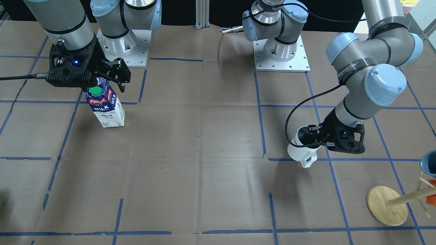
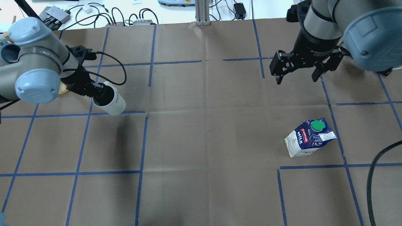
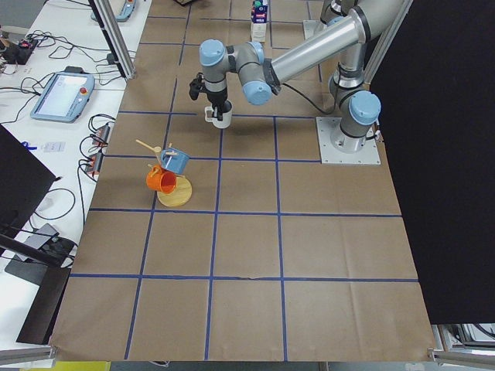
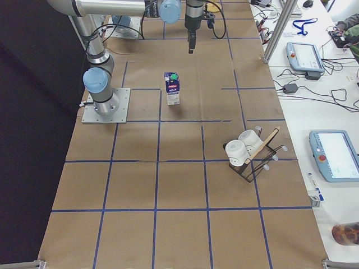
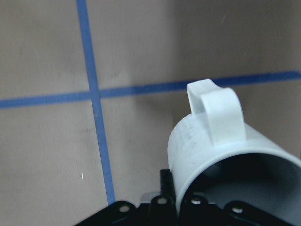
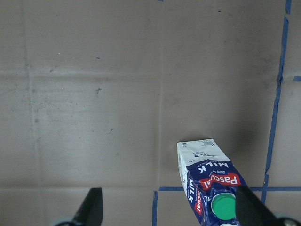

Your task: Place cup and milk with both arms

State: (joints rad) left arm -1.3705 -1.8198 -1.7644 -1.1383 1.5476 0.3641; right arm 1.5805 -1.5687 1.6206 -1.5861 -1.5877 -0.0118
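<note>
A robotics lab: tape-gridded paper-covered table [image 4: 179, 185], teach pendants [image 4: 305, 55] and loose cables [image 2: 114, 15] alongside.

White cup [image 1: 299, 152] held tilted, blue milk carton [image 1: 108, 110] upright

The milk [image 4: 173, 89] is standing upright on the paper-covered table [image 4: 179, 185], just right of a blue tape line [image 4: 160, 112]. The right gripper [image 4: 190, 48] is hanging farther off, clear of the carton. Nearer, to the right, a rack [image 4: 253, 161] is holding white cups [image 4: 234, 150].

Wooden stand [image 3: 175, 196] with orange mug [image 3: 160, 180], blue mug [image 3: 175, 161]; wire rack [image 4: 249, 171] with white cups [image 4: 234, 150]
</note>
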